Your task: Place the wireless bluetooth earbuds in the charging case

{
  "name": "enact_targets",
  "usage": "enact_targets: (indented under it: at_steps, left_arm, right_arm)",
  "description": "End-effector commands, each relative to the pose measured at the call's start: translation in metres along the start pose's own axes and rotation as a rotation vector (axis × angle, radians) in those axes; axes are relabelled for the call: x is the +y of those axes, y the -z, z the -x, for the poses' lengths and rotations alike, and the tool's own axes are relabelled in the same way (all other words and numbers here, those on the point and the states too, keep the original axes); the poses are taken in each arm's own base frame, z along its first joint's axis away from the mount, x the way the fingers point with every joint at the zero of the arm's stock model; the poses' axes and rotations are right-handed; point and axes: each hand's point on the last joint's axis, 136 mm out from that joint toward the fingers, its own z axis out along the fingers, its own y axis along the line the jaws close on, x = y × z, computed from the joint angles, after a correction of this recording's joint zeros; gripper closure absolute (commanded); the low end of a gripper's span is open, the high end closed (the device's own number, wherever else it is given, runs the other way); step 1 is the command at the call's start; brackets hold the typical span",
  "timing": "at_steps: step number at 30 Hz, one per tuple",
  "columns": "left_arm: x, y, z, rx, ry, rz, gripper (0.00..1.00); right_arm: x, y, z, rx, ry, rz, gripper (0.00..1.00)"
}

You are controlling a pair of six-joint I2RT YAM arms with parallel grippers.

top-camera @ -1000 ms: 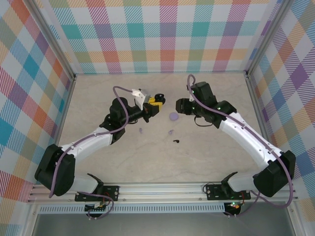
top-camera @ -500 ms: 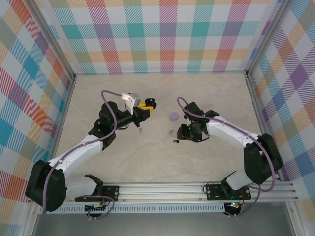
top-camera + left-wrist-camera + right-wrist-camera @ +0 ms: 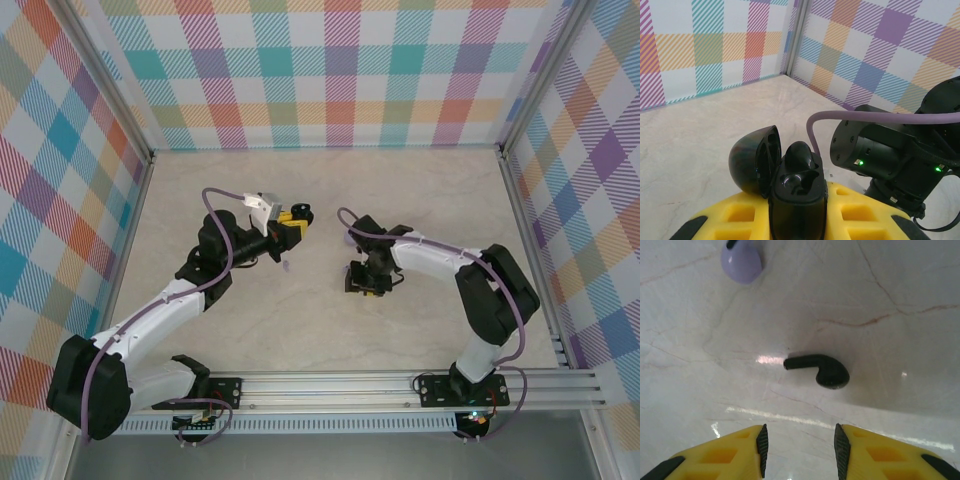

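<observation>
**Right gripper poised over black earbud as left holds open case**

The left gripper [image 3: 296, 218] is clamped tight on the black charging case [image 3: 797, 197]. The case stands upright between its yellow pads [image 3: 735, 215], with the lid [image 3: 752, 167] swung open to one side. The right gripper [image 3: 801, 442] points down at the marbled table [image 3: 900, 300], jaws partly apart and holding nothing. A black earbud [image 3: 820, 371] lies just ahead of its fingertips. A lilac earbud [image 3: 741, 260] lies farther ahead, toward the left of the wrist view.
</observation>
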Motion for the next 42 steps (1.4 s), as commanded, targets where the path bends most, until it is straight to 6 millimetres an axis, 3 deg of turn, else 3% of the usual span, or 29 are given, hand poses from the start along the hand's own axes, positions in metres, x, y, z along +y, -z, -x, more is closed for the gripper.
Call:
enact_targets:
  at_steps: [1, 16, 23, 33, 42]
  left_arm:
    - [0.004, 0.005, 0.004, -0.015, 0.002, 0.02, 0.97]
    - [0.005, 0.006, 0.003, -0.009, -0.003, 0.028, 0.98]
    - [0.005, 0.006, 0.001, -0.007, -0.002, 0.031, 0.98]
    - [0.005, 0.005, 0.003, -0.014, 0.0, 0.028, 0.99]
    - [0.006, 0.004, 0.002, -0.011, 0.005, 0.029, 0.99]
  right_arm:
    - [0.005, 0.001, 0.011, -0.033, -0.014, -0.009, 0.58]
    - [0.01, -0.01, 0.029, -0.033, 0.041, -0.087, 0.57]
    - [0.021, 0.005, 0.039, -0.085, 0.138, -0.14, 0.54]
    - [-0.002, 0.002, 0.019, -0.069, 0.055, -0.217, 0.6]
    - [0.0, -0.015, 0.016, -0.047, -0.009, -0.186, 0.63]
